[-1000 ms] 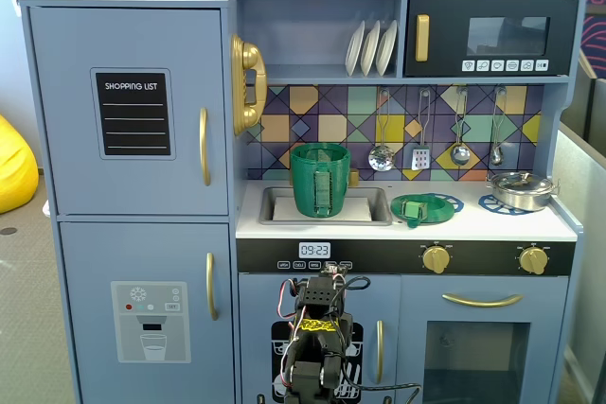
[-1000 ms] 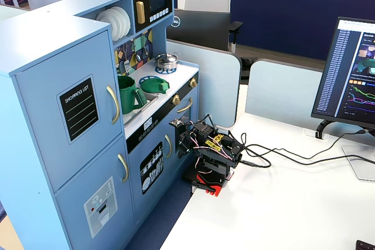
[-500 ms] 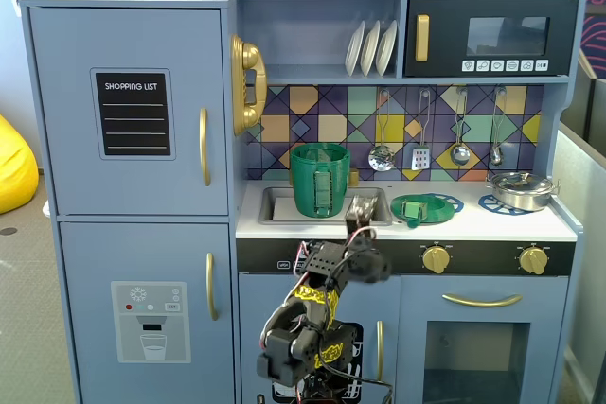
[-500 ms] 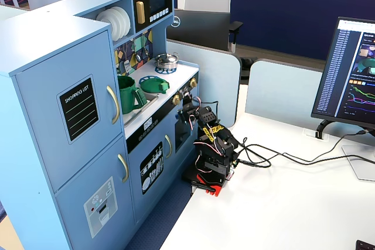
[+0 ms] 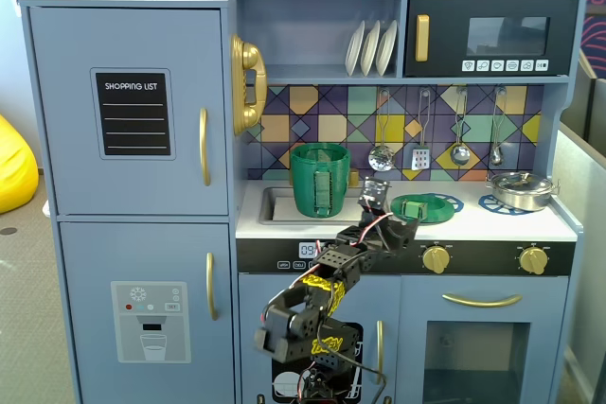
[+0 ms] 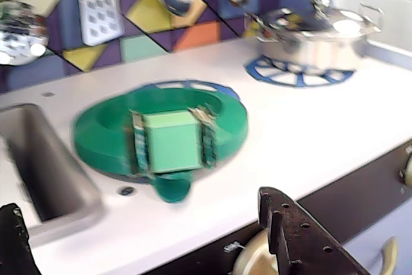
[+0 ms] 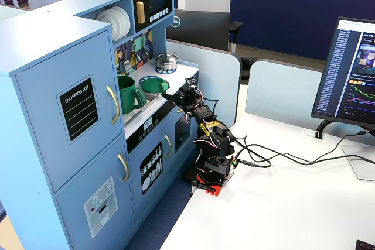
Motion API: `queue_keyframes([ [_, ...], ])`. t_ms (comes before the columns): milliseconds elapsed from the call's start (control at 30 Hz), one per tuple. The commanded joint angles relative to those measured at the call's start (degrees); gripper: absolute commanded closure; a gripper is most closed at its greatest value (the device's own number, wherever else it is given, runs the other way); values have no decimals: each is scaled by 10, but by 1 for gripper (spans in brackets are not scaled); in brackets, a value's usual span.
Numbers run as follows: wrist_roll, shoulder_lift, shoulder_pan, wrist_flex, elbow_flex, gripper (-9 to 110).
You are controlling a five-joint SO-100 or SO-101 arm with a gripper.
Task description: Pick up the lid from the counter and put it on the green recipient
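The flat round green plastic lid [image 6: 161, 134] lies on the white counter [image 6: 309, 127], not yet lifted, right of the tall dark-green plastic pot [image 5: 320, 180] in a fixed view. The pincer [image 6: 138, 239] hangs open just before the lid, gripping nothing; grasping, lifting and placing all remain.

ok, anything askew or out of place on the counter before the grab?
Only the lid: it lies flat on a blue burner ring rather than on the green pot, which stands upright and uncovered in the sink. The silver pan sits on the other ring. Nothing spilled or tipped; the gripper is open, short of the lid.
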State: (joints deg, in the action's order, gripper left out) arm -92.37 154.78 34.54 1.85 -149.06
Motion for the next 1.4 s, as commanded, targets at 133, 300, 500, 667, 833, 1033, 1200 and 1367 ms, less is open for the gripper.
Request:
queue_keyframes([
  [133,2,-121,9,-51,115,61],
  [300,-2,-197,3,-70,176,62],
  [500,-1,-274,-7,-76,237,63],
  [667,5,-334,-11,-76,286,63],
  [833,4,-387,-18,-76,330,64],
  [1033,-53,-420,-38,-59,347,95],
  [1200,-25,-408,-47,-64,345,101],
  [1367,-22,-375,-50,-23,396,101],
])
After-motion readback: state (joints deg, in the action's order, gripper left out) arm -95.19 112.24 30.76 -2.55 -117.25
